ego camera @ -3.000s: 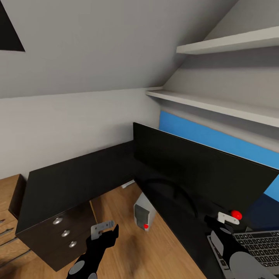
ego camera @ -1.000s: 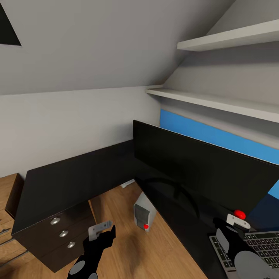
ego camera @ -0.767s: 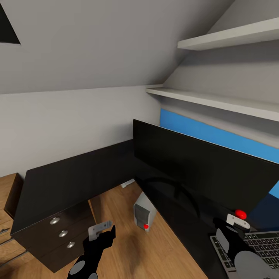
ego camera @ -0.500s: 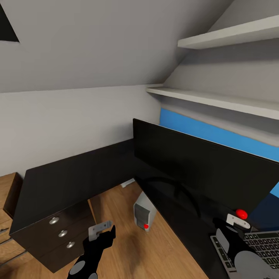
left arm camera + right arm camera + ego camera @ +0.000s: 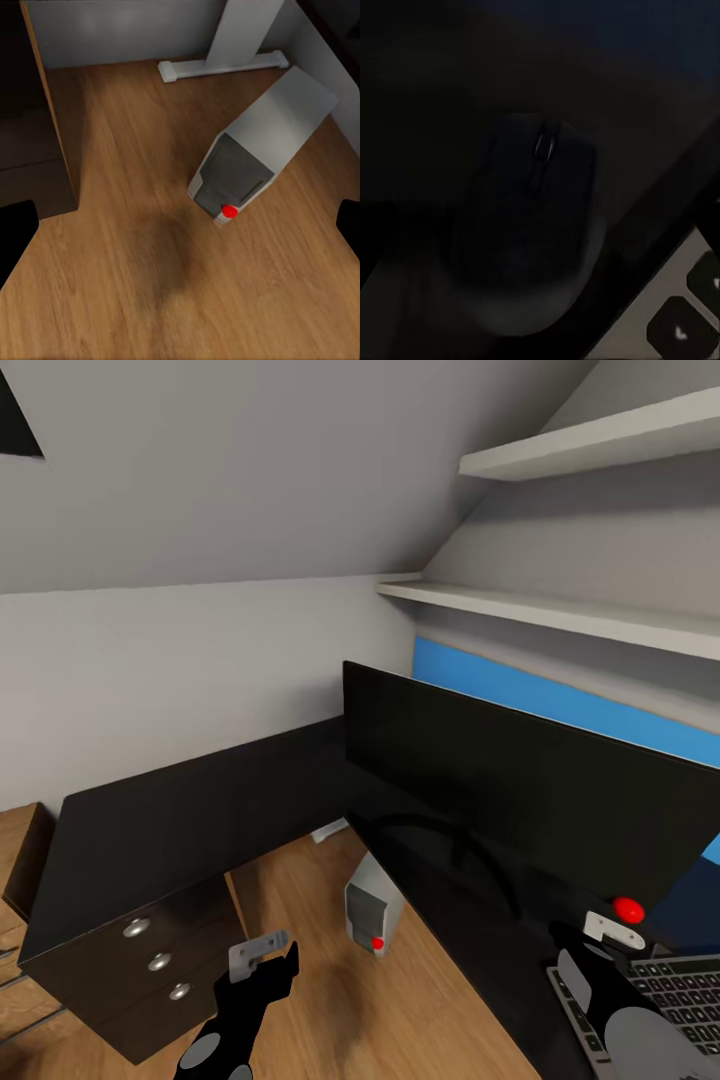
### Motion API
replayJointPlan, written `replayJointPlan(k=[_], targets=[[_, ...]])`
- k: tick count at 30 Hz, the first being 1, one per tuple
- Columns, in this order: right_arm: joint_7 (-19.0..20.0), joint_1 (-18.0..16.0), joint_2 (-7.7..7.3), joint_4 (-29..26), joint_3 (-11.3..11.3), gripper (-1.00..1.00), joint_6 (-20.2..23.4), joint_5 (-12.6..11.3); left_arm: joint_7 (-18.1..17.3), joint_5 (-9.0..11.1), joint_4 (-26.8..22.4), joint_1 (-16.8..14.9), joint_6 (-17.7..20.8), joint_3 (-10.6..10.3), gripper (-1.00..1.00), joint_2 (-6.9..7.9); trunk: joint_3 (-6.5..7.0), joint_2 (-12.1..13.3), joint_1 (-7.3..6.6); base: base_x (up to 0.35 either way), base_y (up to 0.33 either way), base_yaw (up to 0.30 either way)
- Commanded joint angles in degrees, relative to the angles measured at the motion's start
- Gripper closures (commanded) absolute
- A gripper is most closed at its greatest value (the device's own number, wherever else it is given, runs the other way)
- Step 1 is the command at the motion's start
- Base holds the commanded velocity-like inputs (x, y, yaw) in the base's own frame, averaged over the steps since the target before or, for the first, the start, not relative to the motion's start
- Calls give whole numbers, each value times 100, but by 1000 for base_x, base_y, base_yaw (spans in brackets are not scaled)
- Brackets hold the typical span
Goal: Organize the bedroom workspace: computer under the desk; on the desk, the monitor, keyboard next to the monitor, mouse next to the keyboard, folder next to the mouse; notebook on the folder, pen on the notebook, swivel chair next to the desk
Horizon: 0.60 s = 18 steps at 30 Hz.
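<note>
Head view, right claw (image 5: 600, 950) above keyboard (image 5: 680, 990) edge, near monitor (image 5: 520, 790)

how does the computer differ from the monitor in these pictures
The computer is a small light grey tower standing on the wood floor under the desk; the monitor is a wide, thin black screen standing on the desk top. The computer is far narrower than the monitor, which spans much of the desk. The computer's front faces the left gripper; the monitor sits nearer the right gripper. Only the computer shows a red light.
</note>
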Motion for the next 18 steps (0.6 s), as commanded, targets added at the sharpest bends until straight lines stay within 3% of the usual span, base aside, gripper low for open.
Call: replayJointPlan(k=[1,14,18], targets=[[-11,-3,1,-6,-2,-100,9,-27,41,49,-11,-1,14,-5,-100,0,-24,-47,24,0,0,0],[16,-3,6,-6,-2,-100,-2,-27,41,49,-8,-1,14,-7,-100,0,-258,-568,309,0,0,0],[22,-3,6,-6,-2,-100,-1,-27,41,49,-7,-1,14,-11,-100,0,-258,-568,309,0,0,0]])
